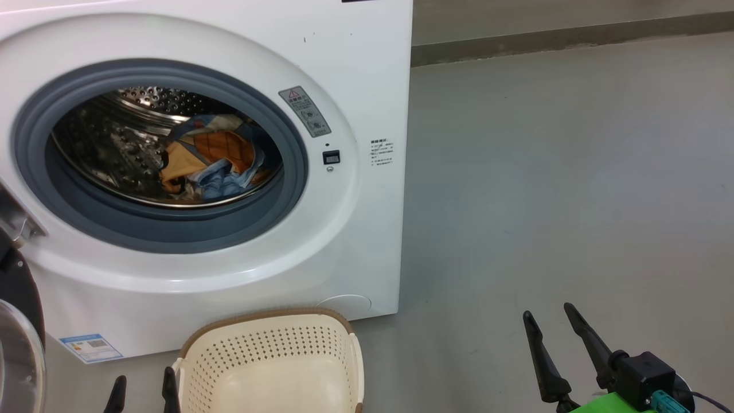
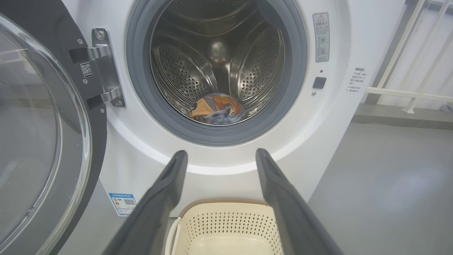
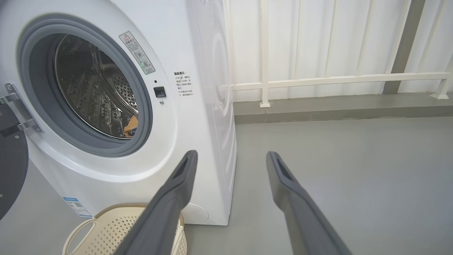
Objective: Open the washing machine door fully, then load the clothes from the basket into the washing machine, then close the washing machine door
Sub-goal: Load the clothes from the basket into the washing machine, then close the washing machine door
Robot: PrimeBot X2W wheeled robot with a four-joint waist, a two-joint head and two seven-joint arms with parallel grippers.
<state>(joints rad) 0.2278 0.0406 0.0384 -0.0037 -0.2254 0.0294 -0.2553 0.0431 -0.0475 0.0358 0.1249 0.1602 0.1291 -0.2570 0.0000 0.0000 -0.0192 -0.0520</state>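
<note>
The white washing machine [image 1: 355,69] stands at the left on the grey floor [image 1: 562,172]. Its round door [image 2: 39,134] stands wide open on its left hinge, a black rim around a bulging clear glass bowl. The clothes [image 1: 209,160] lie crumpled at the bottom of the holed steel drum [image 2: 184,71], orange-tan and light blue fabric. The cream basket [image 1: 269,344], brown-rimmed with holed sides, sits on the floor just in front of the machine. The left gripper [image 1: 144,376] hovers just beside the basket's left side, fingers apart. The right gripper [image 1: 547,311] hangs over the floor well to the right, fingers also apart.
</note>
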